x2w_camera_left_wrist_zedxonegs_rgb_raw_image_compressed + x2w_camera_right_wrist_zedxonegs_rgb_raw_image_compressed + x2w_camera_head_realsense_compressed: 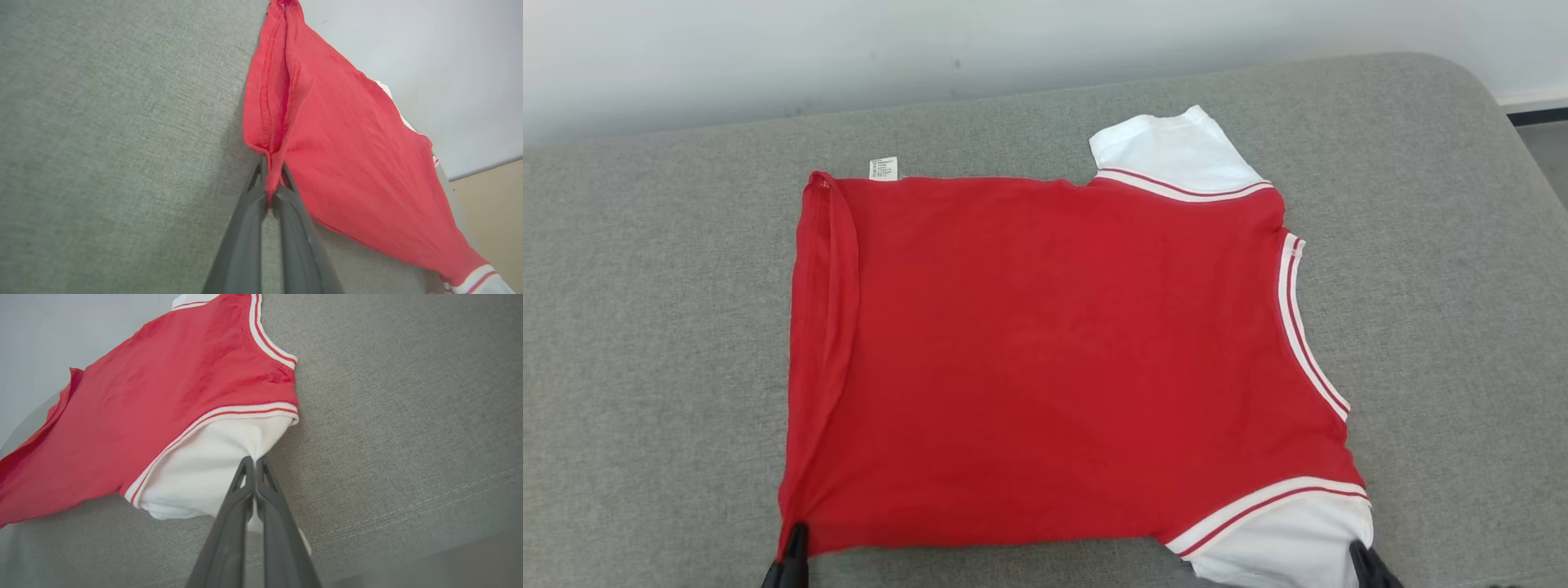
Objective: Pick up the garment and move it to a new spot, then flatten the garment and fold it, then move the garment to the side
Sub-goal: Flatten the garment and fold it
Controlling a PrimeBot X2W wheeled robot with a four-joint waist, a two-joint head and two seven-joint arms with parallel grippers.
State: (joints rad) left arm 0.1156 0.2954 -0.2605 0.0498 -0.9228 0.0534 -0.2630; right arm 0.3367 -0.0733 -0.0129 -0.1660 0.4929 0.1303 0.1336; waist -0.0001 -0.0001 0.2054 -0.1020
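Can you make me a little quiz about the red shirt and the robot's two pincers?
1. True or false: the left pincer is open and clear of the shirt.
2. Which part of the shirt does the right pincer pinch? A) the white sleeve B) a pocket C) a button
3. Fill the gap: the shirt lies on a ___ cushion.
Key: 1 false, it is shut on the shirt's red bottom corner; 2 A; 3 grey.
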